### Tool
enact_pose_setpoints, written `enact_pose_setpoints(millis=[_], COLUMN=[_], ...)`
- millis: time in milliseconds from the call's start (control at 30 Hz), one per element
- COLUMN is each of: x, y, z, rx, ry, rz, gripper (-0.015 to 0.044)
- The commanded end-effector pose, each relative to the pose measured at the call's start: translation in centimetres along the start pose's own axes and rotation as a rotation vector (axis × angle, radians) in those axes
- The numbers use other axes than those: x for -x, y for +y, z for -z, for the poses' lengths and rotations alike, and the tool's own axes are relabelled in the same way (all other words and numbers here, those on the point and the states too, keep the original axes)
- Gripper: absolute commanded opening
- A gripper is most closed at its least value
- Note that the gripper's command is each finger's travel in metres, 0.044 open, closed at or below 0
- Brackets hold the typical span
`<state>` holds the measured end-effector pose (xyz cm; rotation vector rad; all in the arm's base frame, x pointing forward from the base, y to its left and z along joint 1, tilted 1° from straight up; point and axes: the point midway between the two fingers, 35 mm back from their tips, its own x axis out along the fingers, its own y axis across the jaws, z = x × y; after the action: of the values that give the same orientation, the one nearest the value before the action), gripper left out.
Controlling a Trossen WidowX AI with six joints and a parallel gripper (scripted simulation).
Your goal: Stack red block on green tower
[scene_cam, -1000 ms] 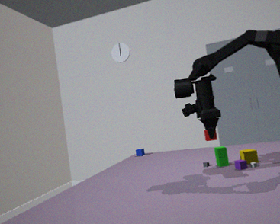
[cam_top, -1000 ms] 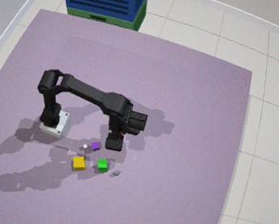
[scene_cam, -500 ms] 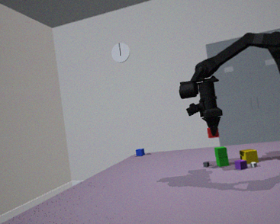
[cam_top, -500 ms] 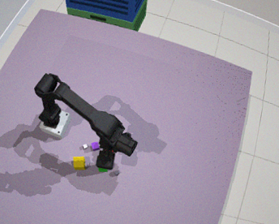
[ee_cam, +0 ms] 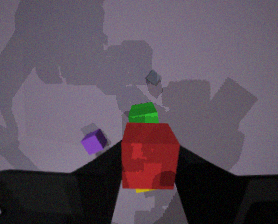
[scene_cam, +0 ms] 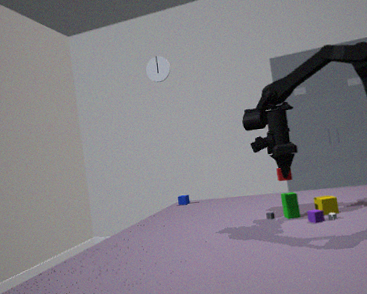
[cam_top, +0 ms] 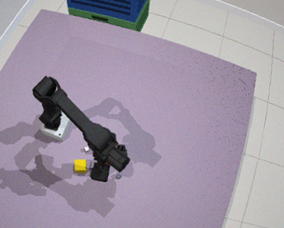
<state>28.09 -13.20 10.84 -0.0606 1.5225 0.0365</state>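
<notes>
The mat (cam_top: 178, 106) is a pale purple, mottled with darker grey-purple shadows. On it, the tower (scene_cam: 290, 205) is bright green; the block (ee_cam: 150, 156) held above it is red, with blotchy darker patches on its near face. Beside the tower sit a yellow cube (scene_cam: 326, 203) and a smaller violet cube (scene_cam: 315, 216). Two tiny cubes near the tower look grey (scene_cam: 270, 215), though they are too small to be sure. The gripper (scene_cam: 283, 169) is black. Far from the tower, a blue cube (scene_cam: 183, 199) lies on the mat.
</notes>
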Motion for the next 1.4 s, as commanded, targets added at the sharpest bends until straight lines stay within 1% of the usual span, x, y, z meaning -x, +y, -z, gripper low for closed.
enact_pose_setpoints(millis=[0, 167, 400, 1367], x=[-1.2, -1.7, -4.2, -4.4], y=[0.1, 0.1, 0.0, 0.0], z=[0.4, 0.4, 0.4, 0.4], rx=[0.003, 0.003, 0.003, 0.003], ry=[0.014, 0.014, 0.014, 0.014], rz=[-0.009, -0.009, -0.009, -0.009], gripper=[0.0, 0.0, 0.0, 0.0])
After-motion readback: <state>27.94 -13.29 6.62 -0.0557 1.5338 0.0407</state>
